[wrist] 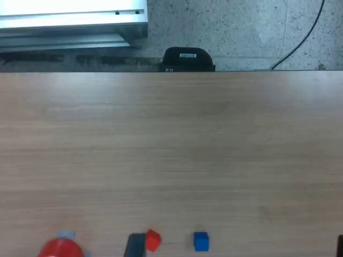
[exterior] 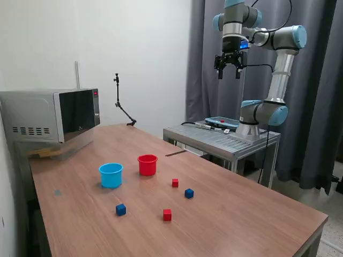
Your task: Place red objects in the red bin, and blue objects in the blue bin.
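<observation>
No legible writing; tool (exterior: 229, 71) empty above table (exterior: 241, 214).

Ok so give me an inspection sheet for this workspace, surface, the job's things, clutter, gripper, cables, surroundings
Surface: wooden table, brown, no spills seen.
Job's things: red cup and light blue cup upright, side by side; two red cubes and two dark blue cubes loose on the table, none in a cup.
Clutter: microwave at the table's far end on the exterior view's left; small black stand to the right of it.
Gripper: gripper high above the table, open, holding nothing.
Cables: black cable on the floor.
Surroundings: metal cart under the arm's base; grey curtain; white wall.
</observation>
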Available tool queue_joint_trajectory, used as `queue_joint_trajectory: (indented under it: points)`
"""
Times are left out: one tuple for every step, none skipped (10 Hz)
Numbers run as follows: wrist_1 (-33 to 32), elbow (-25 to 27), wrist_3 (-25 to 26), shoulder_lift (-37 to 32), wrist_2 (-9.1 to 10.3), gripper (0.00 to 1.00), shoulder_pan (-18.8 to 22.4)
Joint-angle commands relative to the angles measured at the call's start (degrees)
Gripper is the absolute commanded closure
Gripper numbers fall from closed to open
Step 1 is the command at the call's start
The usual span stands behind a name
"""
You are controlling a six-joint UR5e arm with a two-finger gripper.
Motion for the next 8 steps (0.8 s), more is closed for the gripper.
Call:
queue_joint_trajectory:
  points:
    - [0.02, -0.18, -0.1, 0.05, -0.02, 0.0, 1.02]
    - [-0.15, 0.26, -0.19, -0.13, -0.11, 0.0, 1.03]
    - [-0.16, 0.0, -0.19, -0.04, -0.2, 0.0, 0.94]
    - [-0.16, 0.0, -0.1, 0.04, -0.03, 0.0, 1.02]
    - [-0.16, 0.08, -0.1, 0.05, -0.02, 0.0, 1.03]
    - [-0.07, 0.17, -0.1, -0.04, -0.02, 0.0, 1.03]
    - [-0.07, 0.43, -0.01, -0.22, -0.02, 0.0, 1.11]
    - [-0.07, 0.61, -0.01, -0.31, -0.02, 0.0, 1.11]
